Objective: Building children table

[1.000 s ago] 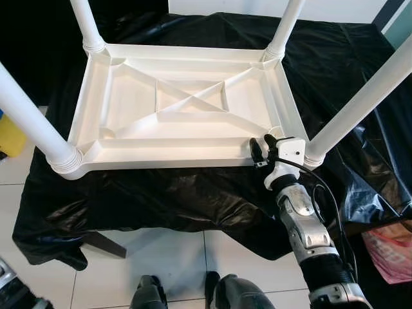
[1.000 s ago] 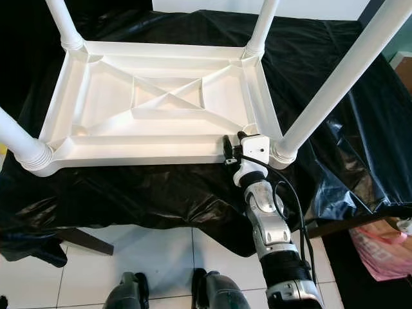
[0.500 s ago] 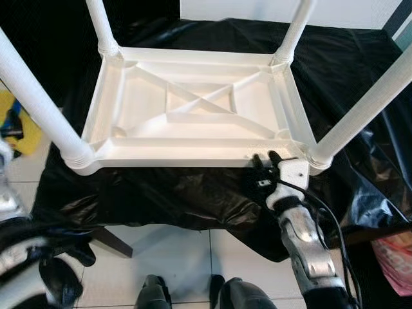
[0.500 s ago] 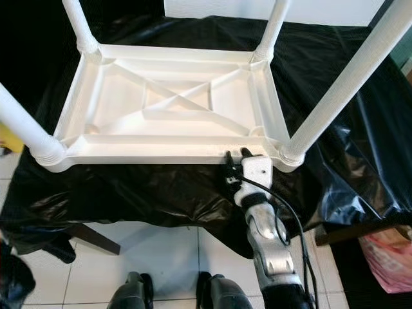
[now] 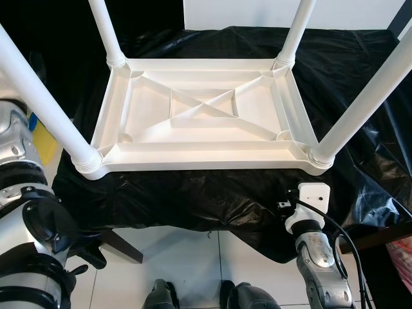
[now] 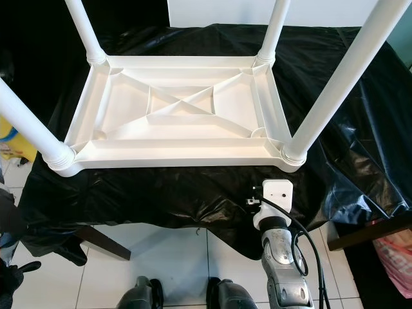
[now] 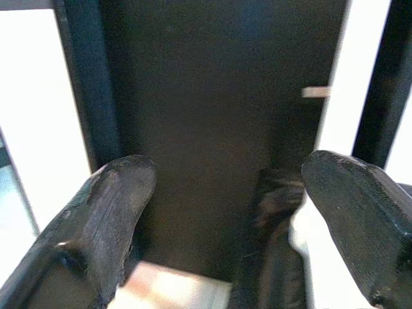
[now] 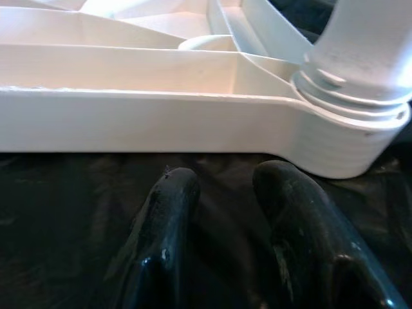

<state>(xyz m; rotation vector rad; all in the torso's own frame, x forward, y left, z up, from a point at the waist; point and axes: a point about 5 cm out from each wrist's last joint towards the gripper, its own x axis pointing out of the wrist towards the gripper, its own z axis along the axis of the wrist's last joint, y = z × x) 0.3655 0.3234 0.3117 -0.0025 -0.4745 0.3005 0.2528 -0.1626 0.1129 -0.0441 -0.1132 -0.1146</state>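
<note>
A white plastic children's table lies upside down on a black sheet, its four legs pointing up. The near right leg is screwed into its corner socket. My right gripper hovers over the black sheet just in front of the table's near rim, close to that socket. Its fingers stand a little apart with nothing between them. Its white wrist mount sits below the near right corner. My left arm is raised at the left, and my left gripper is wide open and holds nothing.
The black plastic sheet drapes over the support and hangs toward the white tile floor. A yellow object lies at the left and a pink bag at the right. My feet are near the front edge.
My right gripper has drawn back from the table's near rim toward me and now sits lower over the sheet. My left arm has come up into view at the left. The camera has shifted.
</note>
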